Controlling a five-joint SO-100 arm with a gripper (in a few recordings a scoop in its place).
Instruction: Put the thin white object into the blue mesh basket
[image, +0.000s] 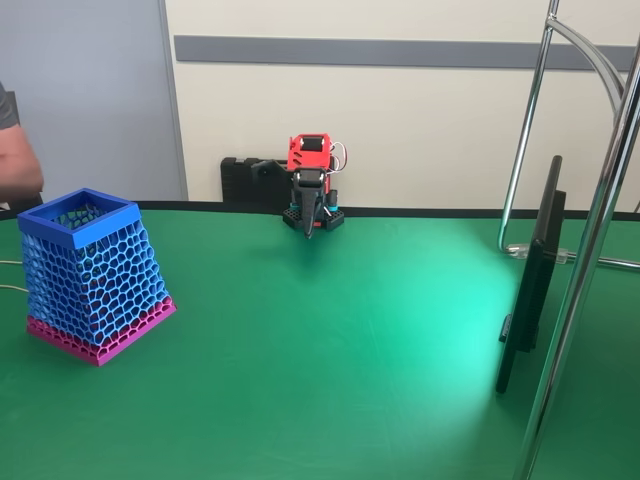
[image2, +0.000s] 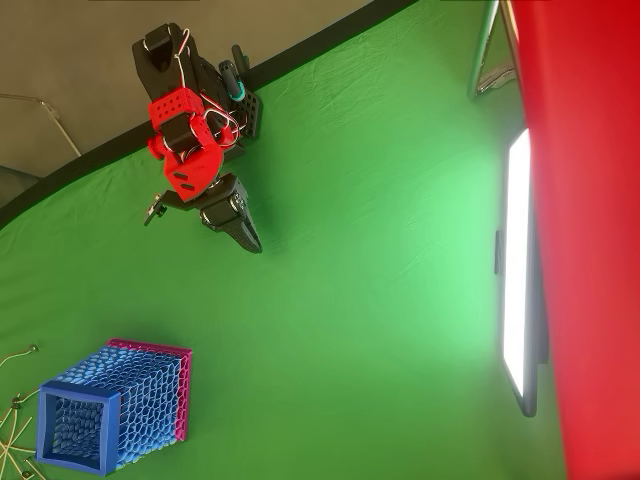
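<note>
We see the blue mesh basket (image: 92, 275) standing on the green table (image: 330, 370) at the left of the fixed view, its open mouth up. It is a tapered square form: narrower at the solid blue rim, flaring out to a wider foot. The walls are an open honeycomb lattice in blue, and a magenta-pink band of the same lattice runs round the base. In the overhead view the basket (image2: 115, 405) sits at the lower left of the green cloth, its blue rim toward the left edge and the pink band on the side toward the arm.

We cannot make out the thin white object in either view, neither on the cloth nor through the basket's mesh; the lattice is too fine and dark inside for us to tell what lies there.

The arm, red and black, is folded up at the far edge of the table, well apart from the basket. Its gripper (image: 309, 226) points down at the cloth in the fixed view, and in the overhead view the gripper (image2: 248, 236) angles toward the lower right. The dark fingers (image2: 243, 231) lie pressed together to a narrow point with nothing between them.

A person's arm (image: 15, 160) shows at the left edge behind the basket.
</note>
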